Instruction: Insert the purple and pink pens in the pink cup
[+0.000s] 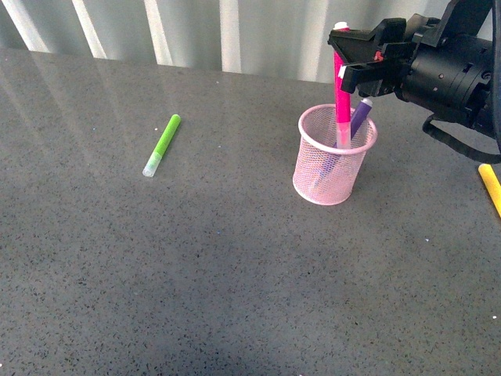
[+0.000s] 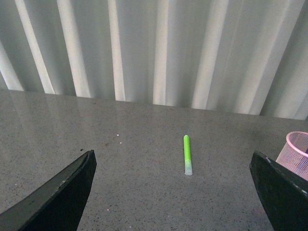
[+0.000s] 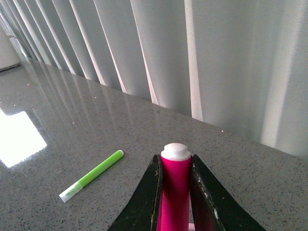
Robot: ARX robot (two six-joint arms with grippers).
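Purple pen (image 1: pixel 359 117) is in already: leans inside the pink cup (image 1: pixel 334 155), top end resting on the rim on the right-edge side, body visible thru the mesh. That half looks done.

Pink pen (image 1: pixel 342 94) is upright, lower end inside the cup mouth. Right gripper (image 1: pixel 345 53) is clamped on its upper part, coming in from the right edge of the bench; right wrist view shows both jaws tight on the magenta body (image 3: pixel 175 190), white end sticking out past them. Can't tell if the pen tip has reached the cup bottom, mesh + purple pen block it.

Cup sits toward the far right part of the bench, well off the near edge.

Left gripper (image 2: pixel 173 192): jaws spread wide, nothing between them, not in front view.

My read: nearly finished. Left to do: open right jaws, let pink pen settle, retract.

Green marker (image 1: pixel 162 145) lies flat mid-left, yellow marker (image 1: pixel 490 188) at right edge; neither is part of the job.
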